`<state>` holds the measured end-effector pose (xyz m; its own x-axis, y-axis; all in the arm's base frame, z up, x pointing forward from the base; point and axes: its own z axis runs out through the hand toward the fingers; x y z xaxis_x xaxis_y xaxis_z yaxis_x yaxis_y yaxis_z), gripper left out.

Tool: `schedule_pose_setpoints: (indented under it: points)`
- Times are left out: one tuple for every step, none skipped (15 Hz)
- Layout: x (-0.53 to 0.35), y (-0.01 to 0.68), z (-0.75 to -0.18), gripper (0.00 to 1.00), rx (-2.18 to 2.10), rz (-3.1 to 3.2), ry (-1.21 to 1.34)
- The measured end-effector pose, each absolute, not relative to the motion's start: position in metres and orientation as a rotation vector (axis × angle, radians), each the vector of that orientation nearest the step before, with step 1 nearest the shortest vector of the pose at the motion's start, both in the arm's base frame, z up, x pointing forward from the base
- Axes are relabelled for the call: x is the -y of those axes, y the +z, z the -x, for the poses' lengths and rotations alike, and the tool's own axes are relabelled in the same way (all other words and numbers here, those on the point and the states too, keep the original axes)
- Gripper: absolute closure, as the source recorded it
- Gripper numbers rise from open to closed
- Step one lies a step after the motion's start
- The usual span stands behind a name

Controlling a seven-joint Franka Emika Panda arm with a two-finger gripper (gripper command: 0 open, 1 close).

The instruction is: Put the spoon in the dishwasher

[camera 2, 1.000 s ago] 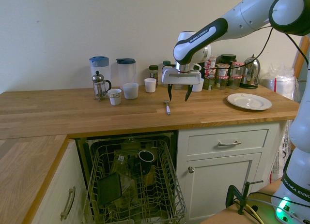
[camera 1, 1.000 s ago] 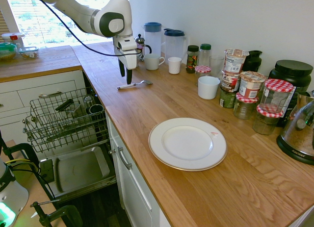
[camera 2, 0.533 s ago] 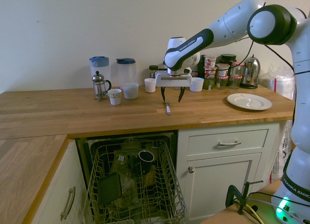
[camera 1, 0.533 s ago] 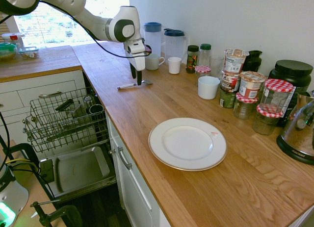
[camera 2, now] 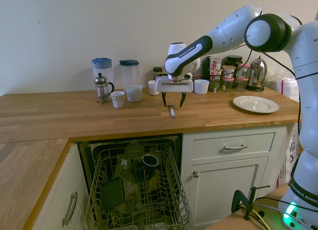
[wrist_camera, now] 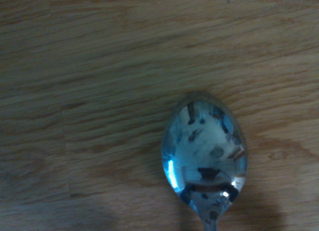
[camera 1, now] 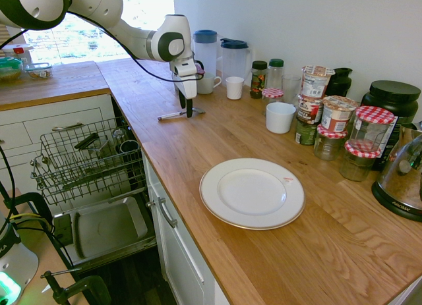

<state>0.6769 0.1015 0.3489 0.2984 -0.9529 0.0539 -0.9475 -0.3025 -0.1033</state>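
Gripper (camera 2: 172,102) now lowered from a second ago, fingers spread wide astride the spoon (camera 2: 171,110). Spoon untouched on the worktop (camera 1: 264,140), near the front edge above the open dishwasher (camera 2: 139,190). Probably about to pinch.

Home kitchen: wooden worktop (camera 1: 217,137), white drawers (camera 2: 232,141), open dishwasher (camera 2: 136,190) (rack pulled out), kettle (camera 1: 403,173), jars (camera 1: 364,134).

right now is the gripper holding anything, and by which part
Nothing is held: the gripper is open above the spoon, which lies on the counter.
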Motion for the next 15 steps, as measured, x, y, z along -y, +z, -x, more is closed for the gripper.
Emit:
schedule_pose_setpoints:
  points:
    - [-0.1017,0.3465,-0.6773,1.00,-1.825,2.491,-0.158]
    - [-0.1016,0.3437,-0.6776,1.00,-1.827,2.492,-0.153]
    - [-0.1017,0.3407,-0.6781,1.00,-1.830,2.493,-0.149]
    - [-0.1017,0.3387,-0.6786,1.00,-1.833,2.493,-0.147]
    - [-0.1013,0.3384,-0.6789,1.00,-1.837,2.491,-0.147]
    - [-0.1006,0.3384,-0.6792,1.00,-1.840,2.488,-0.148]
    - [-0.0996,0.3383,-0.6794,1.00,-1.844,2.486,-0.149]
    - [-0.0989,0.3380,-0.6795,1.00,-1.847,2.484,-0.149]
    - [-0.0988,0.3380,-0.6797,1.00,-1.848,2.483,-0.149]
    - [-0.0989,0.3379,-0.6797,1.00,-1.849,2.482,-0.149]
    - [-0.0992,0.3379,-0.6797,1.00,-1.850,2.481,-0.149]
    - [-0.0991,0.3379,-0.6797,1.00,-1.851,2.481,-0.149]
    - [-0.0988,0.3378,-0.6798,1.00,-1.853,2.480,-0.150]
    - [-0.0985,0.3378,-0.6799,1.00,-1.854,2.478,-0.150]
    - [-0.0984,0.3378,-0.6799,1.00,-1.856,2.476,-0.151]
